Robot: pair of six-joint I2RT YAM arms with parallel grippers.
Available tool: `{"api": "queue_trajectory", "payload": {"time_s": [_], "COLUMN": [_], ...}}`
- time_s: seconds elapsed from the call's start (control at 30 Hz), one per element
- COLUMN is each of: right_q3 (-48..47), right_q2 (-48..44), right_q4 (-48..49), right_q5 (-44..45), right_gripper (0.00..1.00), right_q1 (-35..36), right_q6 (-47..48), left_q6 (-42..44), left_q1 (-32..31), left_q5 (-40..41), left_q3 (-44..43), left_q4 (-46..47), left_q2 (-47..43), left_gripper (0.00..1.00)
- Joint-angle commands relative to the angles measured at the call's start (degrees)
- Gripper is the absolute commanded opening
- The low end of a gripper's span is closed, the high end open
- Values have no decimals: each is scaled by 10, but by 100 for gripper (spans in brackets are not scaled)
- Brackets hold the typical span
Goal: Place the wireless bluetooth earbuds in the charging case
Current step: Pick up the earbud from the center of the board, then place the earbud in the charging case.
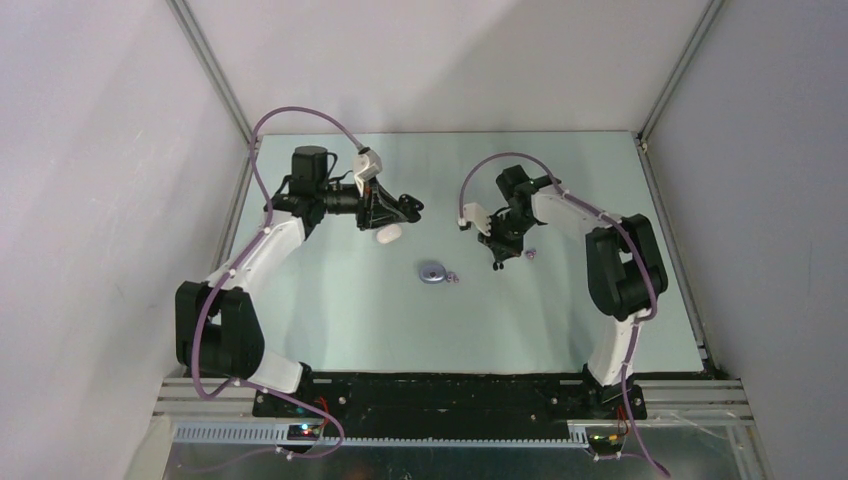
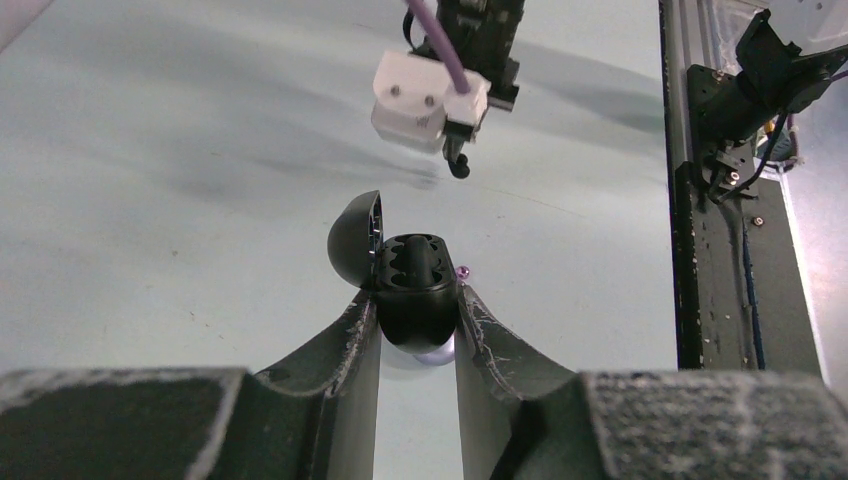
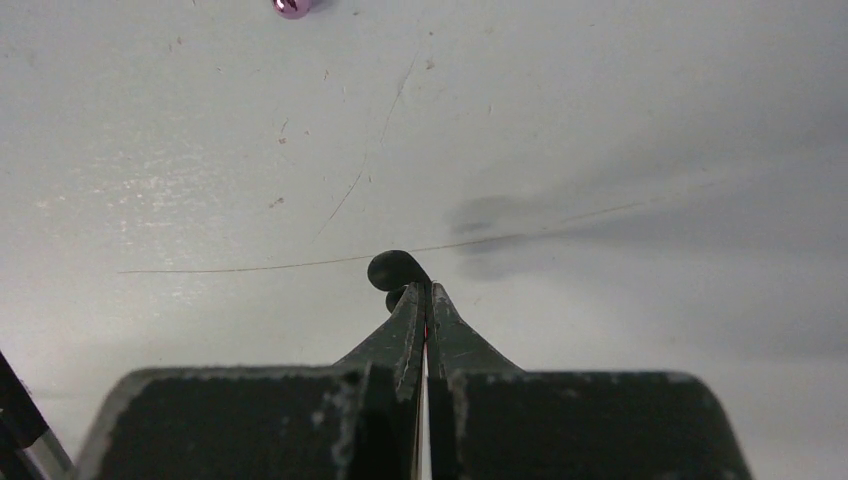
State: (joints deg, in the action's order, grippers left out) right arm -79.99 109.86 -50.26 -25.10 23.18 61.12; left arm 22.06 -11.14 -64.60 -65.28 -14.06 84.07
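My left gripper (image 2: pixel 418 305) is shut on a black charging case (image 2: pixel 418 290). The case is held above the table with its lid (image 2: pixel 352 240) swung open to the left and its two wells showing. In the top view this gripper (image 1: pixel 403 208) is at the back left. My right gripper (image 3: pixel 426 290) is shut, its fingertips pressed together. A black earbud (image 3: pixel 398 271) is held between the tips of its fingers. The left wrist view shows that bud (image 2: pixel 458 168) at the gripper's end. A lavender earbud (image 3: pixel 293 6) lies further off.
A lavender case (image 1: pixel 432 272) lies mid-table with a lavender bud (image 1: pixel 452 277) beside it. Another lavender bud (image 1: pixel 530 254) lies right of my right gripper (image 1: pixel 497 262). A white oval thing (image 1: pixel 388 234) rests under my left gripper. Frame rails border the table.
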Motion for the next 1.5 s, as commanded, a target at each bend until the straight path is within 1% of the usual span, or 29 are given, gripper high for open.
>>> {"api": "queue_trajectory", "payload": {"time_s": [0.0,0.17,0.3,0.37,0.4,0.43,0.47,0.53,0.63,0.77,0.93,1.13,1.37,1.47], "right_q3": [2,5,5,4,4,4,3,1,-1,-3,-7,-6,-2,-2], "right_q2": [-58,-96,-164,-201,-213,-234,-243,-266,-292,-305,-304,-292,-280,-276], "right_q4": [3,22,88,139,176,194,223,258,301,360,397,423,457,465], "right_q5": [-12,0,8,18,22,32,37,53,86,103,99,107,113,112], "right_gripper": [0,0,0,0,0,0,0,0,0,0,0,0,0,0], "right_q1": [4,4,8,14,18,26,31,49,84,113,134,142,149,151], "right_q6": [-23,-44,-105,-156,-197,-217,-256,-298,-333,-391,-409,-423,-423,-421], "left_q6": [2,1,-29,-59,-72,-99,-113,-148,-202,-264,-332,-369,-472,-503], "left_q1": [3,3,-3,-9,-13,-14,-18,-24,-30,-31,-31,-28,-19,-19], "left_q5": [-2,-1,2,9,12,19,23,33,39,33,10,-12,-28,-30], "left_q3": [2,0,12,16,19,23,26,34,45,52,58,57,68,72], "left_q4": [20,23,71,100,125,146,184,227,276,343,423,461,590,619], "left_q2": [-13,-9,-8,-6,-3,-3,-2,-2,-1,8,17,22,40,44], "left_gripper": [0,0,0,0,0,0,0,0,0,0,0,0,0,0]}}
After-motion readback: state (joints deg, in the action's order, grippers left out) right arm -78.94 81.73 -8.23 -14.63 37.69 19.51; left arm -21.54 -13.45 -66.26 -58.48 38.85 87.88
